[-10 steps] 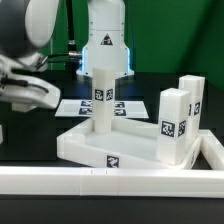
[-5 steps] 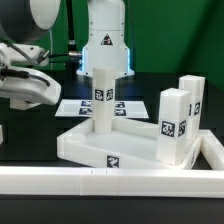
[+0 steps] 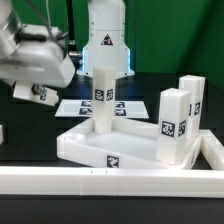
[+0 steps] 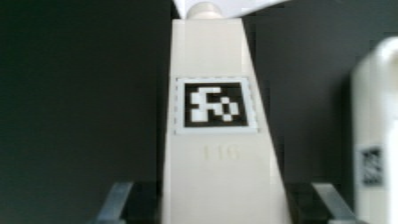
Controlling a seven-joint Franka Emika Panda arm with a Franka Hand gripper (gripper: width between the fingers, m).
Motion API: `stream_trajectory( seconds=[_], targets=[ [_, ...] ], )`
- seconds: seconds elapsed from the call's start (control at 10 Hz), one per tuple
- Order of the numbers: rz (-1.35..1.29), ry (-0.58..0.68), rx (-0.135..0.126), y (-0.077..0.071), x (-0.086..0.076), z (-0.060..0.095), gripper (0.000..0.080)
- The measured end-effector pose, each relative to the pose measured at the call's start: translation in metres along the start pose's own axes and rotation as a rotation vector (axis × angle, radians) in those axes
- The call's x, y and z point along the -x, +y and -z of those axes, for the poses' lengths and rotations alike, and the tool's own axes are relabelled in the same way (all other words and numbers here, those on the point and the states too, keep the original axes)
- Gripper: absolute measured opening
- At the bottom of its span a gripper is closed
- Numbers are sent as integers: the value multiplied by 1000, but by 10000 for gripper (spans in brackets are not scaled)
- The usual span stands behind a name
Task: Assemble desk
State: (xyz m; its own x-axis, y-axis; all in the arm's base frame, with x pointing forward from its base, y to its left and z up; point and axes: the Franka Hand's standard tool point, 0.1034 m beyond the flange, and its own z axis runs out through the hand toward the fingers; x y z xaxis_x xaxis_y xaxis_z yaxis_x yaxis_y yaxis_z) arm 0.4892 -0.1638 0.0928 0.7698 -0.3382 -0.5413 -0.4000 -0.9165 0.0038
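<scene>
Jaws squeeze a white leg (image 4: 217, 120) between them, one finger (image 4: 118, 203) on each side of it. Up in the upper left of the exterior view, the gripper (image 3: 38, 92) holds that leg above the dark table (image 3: 30, 130). Lower down in the middle sits the tabletop (image 3: 110, 150), with one leg (image 3: 104, 95) standing in it and two more legs (image 3: 172, 125) at its right.

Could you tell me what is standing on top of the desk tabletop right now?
On the tabletop stand one upright leg and two more legs at its right corners. Their seating in the sockets is hidden.
</scene>
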Motion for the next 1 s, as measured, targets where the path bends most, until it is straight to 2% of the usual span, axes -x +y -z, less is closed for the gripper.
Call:
stream_trajectory(
  seconds=[0.2,0.4,0.5,0.8,0.9,1.0],
  targets=[
    [10,155,5,-3,-9,6,290],
    [13,258,6,-4,-8,5,290],
    [13,329,12,-8,-13,10,290],
    [48,515,-9,-45,-7,52,290],
    [61,580,-13,-53,-5,61,290],
    [63,638,-8,-53,-8,64,290]
  ],
)
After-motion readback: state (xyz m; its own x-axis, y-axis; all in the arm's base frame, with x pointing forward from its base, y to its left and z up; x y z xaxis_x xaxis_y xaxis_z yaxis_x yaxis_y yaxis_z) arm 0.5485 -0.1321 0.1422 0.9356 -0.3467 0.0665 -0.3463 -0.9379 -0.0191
